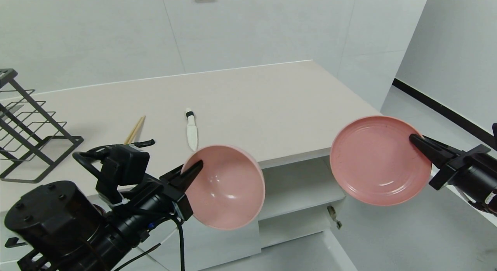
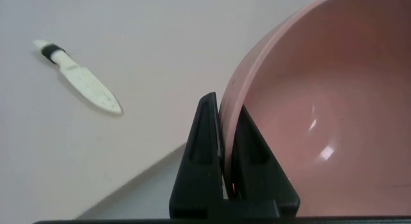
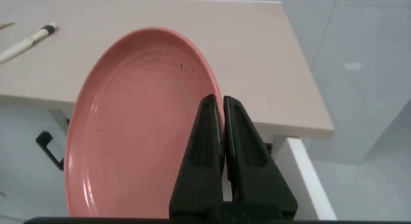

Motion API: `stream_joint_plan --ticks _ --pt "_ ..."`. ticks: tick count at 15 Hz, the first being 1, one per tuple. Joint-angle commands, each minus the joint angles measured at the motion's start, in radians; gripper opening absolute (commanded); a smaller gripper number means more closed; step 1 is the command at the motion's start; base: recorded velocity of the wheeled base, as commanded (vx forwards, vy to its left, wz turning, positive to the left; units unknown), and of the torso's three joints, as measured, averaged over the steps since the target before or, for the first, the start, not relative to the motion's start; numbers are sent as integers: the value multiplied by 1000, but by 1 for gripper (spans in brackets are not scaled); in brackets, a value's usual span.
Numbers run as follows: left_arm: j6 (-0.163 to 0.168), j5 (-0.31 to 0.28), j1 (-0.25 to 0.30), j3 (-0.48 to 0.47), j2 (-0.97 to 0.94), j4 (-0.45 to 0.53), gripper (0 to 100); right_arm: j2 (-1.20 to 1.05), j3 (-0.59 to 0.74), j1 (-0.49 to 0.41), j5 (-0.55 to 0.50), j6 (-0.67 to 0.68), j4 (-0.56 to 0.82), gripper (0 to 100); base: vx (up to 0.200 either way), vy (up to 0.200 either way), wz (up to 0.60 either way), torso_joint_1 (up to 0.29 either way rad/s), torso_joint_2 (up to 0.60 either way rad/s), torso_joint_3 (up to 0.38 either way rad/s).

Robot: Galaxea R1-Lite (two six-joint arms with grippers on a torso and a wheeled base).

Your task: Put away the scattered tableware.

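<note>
So both arms are loaded right now. The left gripper (image 1: 196,166) is pinched shut on the rim of the pink bowl (image 1: 229,189), and the right gripper (image 1: 415,139) is clamped on the rim of the pink plate (image 1: 378,160). Both dishes hang in the air at the front edge of the bench (image 1: 252,104), tipped up on edge with their hollows facing back at the robot.

The bit that matters, I reckon, is where they go. The open shelf (image 1: 299,185) under the bench sits right between the two dishes and a little beyond them, so either arm could swing inward to reach it. The wire rack (image 1: 31,127) is way off on the left end of the bench, much closer to the left arm.

The left arm comes in low from the left, its wrist angled up. The right arm reaches in nearly level from the right

The knife (image 1: 191,129) and chopsticks (image 1: 135,129) lie loose on the bench just past the bowl, long axes pointing away from the robot
</note>
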Motion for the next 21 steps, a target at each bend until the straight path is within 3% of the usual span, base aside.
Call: stream_joint_plan --ticks 1,18,21 --pt "0 1 0 1 2 -1 0 2 0 1 1 -1 -1 0 0 0 0 -261 520 251" --pt "1 -1 -23 40 22 -1 0 25 12 2 1 -1 -1 0 0 0 0 -255 436 190" --pt "9 -1 -31 49 35 -1 0 78 23 47 1 -1 -1 0 0 0 0 -133 279 124"
